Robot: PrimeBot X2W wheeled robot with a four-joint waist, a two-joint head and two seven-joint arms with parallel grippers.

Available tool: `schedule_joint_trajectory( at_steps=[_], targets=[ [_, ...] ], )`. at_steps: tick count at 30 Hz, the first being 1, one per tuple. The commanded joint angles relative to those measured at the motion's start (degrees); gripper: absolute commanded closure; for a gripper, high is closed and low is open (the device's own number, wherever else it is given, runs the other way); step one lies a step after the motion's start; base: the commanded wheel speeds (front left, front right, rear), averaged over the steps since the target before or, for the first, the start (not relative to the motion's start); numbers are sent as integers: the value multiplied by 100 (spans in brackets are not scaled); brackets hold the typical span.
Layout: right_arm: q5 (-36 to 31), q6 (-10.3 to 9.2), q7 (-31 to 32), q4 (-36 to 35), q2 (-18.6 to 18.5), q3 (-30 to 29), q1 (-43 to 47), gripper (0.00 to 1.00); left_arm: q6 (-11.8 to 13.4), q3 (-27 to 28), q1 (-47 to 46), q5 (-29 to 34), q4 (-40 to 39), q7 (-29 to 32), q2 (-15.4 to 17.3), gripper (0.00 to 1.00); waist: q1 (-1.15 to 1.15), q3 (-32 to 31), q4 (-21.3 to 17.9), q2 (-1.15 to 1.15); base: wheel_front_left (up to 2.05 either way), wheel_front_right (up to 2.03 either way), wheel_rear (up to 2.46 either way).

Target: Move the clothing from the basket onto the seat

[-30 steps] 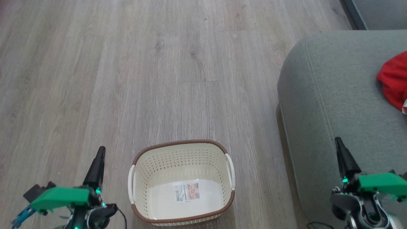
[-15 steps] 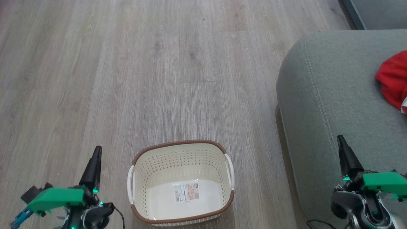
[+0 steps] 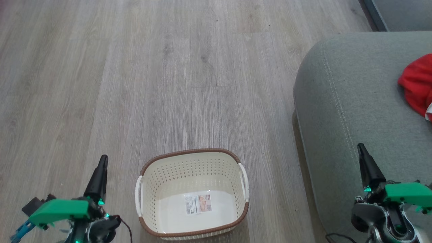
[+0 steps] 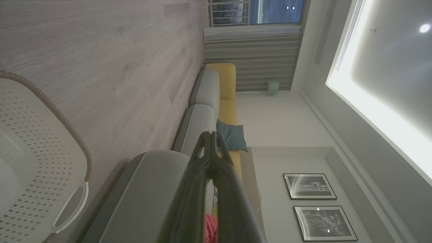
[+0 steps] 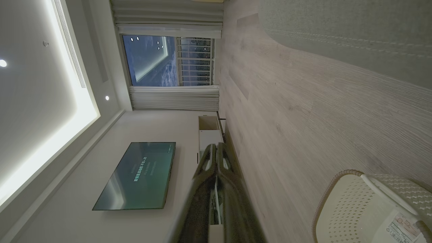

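Observation:
The cream basket [image 3: 148,177] stands on the wood floor at the bottom middle of the head view, holding nothing but a paper label [image 3: 198,203] on its floor. Red clothing [image 3: 416,84] lies on the grey-green seat [image 3: 341,101] at the right edge; a strip of it [image 4: 211,229] peeks past the fingers in the left wrist view. My left gripper [image 3: 102,161] is shut and empty, left of the basket. My right gripper [image 3: 361,149] is shut and empty, over the seat's front part. The basket also shows in the wrist views [image 4: 37,141] [image 5: 347,209].
Pale wood floor [image 3: 152,67] spreads ahead and to the left. A further grey and yellow sofa [image 4: 209,98] with a teal cushion [image 4: 233,135] runs along the wall. A television [image 5: 138,175] hangs on the opposite wall above a low cabinet [image 5: 209,130].
My left gripper and my right gripper have hardly moved in the head view. Basket and clothing have not moved.

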Motion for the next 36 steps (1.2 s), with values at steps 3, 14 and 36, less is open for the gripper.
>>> schedule_joint_trajectory(
  at_steps=[3,14,36],
  targets=[
    [-9,0,38,-180,27,103,-285,100,-54,245,-335,21,-167,35,37,100,0,0,0,0,0,0,0],
    [-17,0,45,-179,34,93,-285,100,-54,266,-337,39,-166,51,22,100,0,0,0,0,0,0,0],
    [-32,0,60,-178,46,76,-287,100,-54,305,-340,71,-164,83,-6,100,0,0,0,0,0,0,0]
  ],
)
